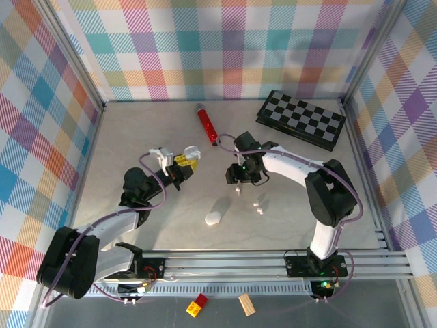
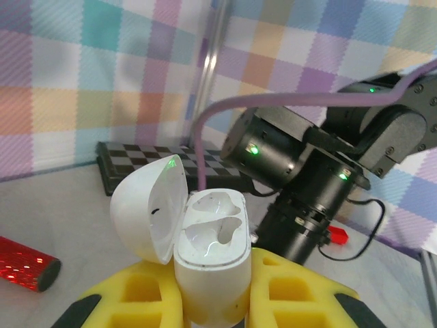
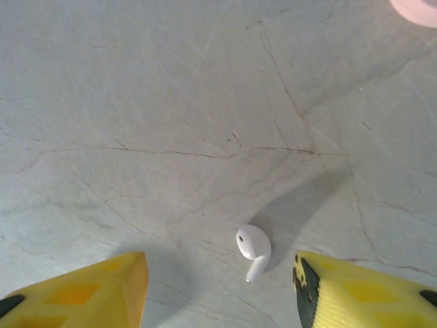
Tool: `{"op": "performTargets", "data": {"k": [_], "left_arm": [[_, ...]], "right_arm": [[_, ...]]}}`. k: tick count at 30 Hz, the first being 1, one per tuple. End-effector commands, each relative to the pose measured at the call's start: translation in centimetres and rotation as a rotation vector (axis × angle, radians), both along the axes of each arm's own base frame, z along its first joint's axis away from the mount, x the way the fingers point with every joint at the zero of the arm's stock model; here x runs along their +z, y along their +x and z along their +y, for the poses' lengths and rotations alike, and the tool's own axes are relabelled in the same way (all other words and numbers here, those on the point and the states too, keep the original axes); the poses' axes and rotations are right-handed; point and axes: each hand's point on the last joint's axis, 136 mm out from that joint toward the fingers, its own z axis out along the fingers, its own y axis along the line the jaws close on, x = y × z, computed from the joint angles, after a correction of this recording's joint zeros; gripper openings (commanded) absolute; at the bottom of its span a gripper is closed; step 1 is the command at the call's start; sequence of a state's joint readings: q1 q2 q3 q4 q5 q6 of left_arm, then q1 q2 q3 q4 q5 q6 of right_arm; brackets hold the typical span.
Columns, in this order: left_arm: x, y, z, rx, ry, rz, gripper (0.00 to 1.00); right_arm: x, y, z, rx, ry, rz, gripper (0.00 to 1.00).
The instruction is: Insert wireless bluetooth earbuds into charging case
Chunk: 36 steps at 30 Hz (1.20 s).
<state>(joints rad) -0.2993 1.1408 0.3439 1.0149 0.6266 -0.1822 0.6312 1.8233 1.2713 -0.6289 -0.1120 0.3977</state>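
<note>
I've got the left tool [image 1: 183, 164] clamped on the open charging case [image 2: 208, 239] (sockets up, for loading); the right tool [image 3: 222, 287] sits spread astride an earbud [image 3: 253, 244] on the desk [image 3: 171, 102], ready to pinch.

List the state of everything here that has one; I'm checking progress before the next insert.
white charging case: lid open, both slots empty, upright.
left tool: shut on the white charging case.
right tool: open, fingers either side of an earbud.
earbud: lying loose on the table, untouched.
pale case: lying on the table, looks closed.
chessboard: folded shut.
</note>
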Motion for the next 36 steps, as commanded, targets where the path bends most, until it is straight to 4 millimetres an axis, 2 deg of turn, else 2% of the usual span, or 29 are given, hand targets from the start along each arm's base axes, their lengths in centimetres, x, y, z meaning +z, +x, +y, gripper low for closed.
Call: {"op": "performTargets", "data": {"k": [1,4,13,25,29,36], "left_arm": [[0.0,0.5,1.9,0.061,0.003,-0.026,0.07],[0.3,0.4,2.2,0.058,-0.002,-0.031,0.07],[0.1,-0.5,1.6,0.003,0.048,-0.037,0.07],[0.3,-0.6,1.0,-0.045,0.043,-0.033,0.07],[0.3,-0.7,1.0,-0.049,0.042,-0.034,0.07],[0.5,-0.8,0.9,-0.059,0.037,-0.036,0.07]], "right_arm": [[-1.2,-1.4,-1.3,0.045,-0.085,0.086,0.52],[-1.9,-1.4,-0.8,0.061,-0.084,0.123,0.50],[-3.6,-1.3,-0.1,0.088,-0.091,0.179,0.43],[-4.3,-1.4,-0.1,0.082,-0.095,0.189,0.35],[-4.5,-1.4,-0.3,0.080,-0.104,0.192,0.27],[-4.7,-1.5,-0.5,0.079,-0.114,0.192,0.24]]}}
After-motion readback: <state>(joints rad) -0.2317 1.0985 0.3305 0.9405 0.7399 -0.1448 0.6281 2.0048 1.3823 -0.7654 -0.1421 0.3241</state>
